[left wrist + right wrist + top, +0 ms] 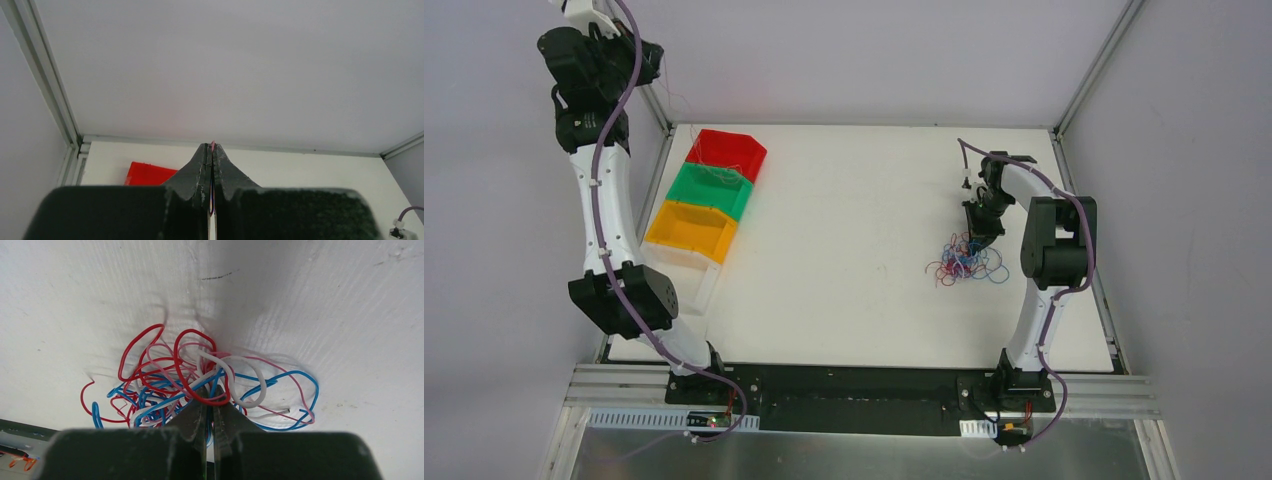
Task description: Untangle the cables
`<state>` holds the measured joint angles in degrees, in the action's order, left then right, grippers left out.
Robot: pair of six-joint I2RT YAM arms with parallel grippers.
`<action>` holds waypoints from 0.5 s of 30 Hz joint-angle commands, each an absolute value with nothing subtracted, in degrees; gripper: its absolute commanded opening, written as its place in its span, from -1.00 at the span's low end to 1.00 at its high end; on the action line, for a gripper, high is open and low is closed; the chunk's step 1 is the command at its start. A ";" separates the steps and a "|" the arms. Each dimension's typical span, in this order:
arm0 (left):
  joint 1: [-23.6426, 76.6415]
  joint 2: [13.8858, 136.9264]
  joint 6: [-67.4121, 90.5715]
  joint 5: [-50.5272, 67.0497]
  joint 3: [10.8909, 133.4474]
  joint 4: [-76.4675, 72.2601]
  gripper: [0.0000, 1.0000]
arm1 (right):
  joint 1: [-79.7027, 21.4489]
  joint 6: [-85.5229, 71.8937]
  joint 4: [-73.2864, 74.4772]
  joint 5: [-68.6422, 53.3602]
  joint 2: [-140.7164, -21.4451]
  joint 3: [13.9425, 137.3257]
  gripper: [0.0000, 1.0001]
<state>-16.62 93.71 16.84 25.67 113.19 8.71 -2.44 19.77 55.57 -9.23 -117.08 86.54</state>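
Note:
The cables [967,262] lie as a small tangle of thin red, blue and white wires on the white table at the right. In the right wrist view the tangle [165,375] spreads around the fingertips. My right gripper [976,232] is down at the tangle's far edge, and there it [210,390] is shut with a blue and a red strand pinched between the jaws. My left gripper [649,62] is raised high at the far left, above the bins. It [212,147] is shut on a hair-thin pink strand whose tip pokes out above the fingertips.
A red bin [729,153], a green bin [711,188] and a yellow bin [692,228] stand in a row at the table's left, with a clear tray [694,278] in front. The red bin [147,174] shows below the left gripper. Enclosure walls surround the table.

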 commanded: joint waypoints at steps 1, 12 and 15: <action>-17.94 93.27 15.03 26.85 108.50 4.43 -1.00 | -2.37 19.12 56.71 -9.33 -117.65 86.56 -1.00; -20.81 94.06 2.75 23.23 97.35 4.89 -1.00 | -2.19 19.16 55.81 -8.79 -115.13 82.86 -1.00; -21.01 94.50 0.56 24.27 94.11 4.88 -1.00 | -2.12 19.23 55.66 -8.68 -115.05 82.30 -1.00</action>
